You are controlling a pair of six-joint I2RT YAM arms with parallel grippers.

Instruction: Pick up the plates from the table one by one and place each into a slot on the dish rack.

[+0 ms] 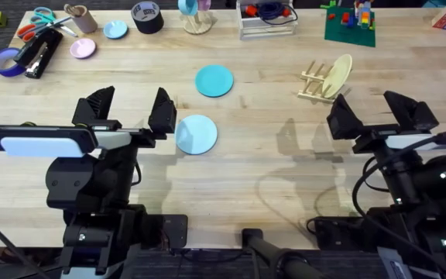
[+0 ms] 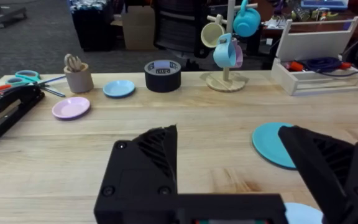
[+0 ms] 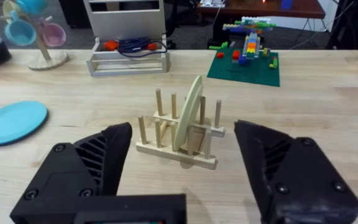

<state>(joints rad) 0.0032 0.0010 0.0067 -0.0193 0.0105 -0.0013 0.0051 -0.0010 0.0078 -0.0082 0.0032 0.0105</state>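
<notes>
Teal plate (image 1: 214, 80) and blue plate (image 1: 196, 134) are laid flat on the table (image 1: 269, 163); rack (image 1: 324, 80) (cream plate slotted) stands apart; both grippers, left (image 1: 130, 114) and right (image 1: 382, 114), are spread wide, empty

It looked like a robotics lab or office: a pale plank desk (image 1: 246, 163) carried scattered test props. Behind the mug tree (image 2: 227, 46) lay grey carpet, cardboard boxes and an office chair's dark base.
</notes>
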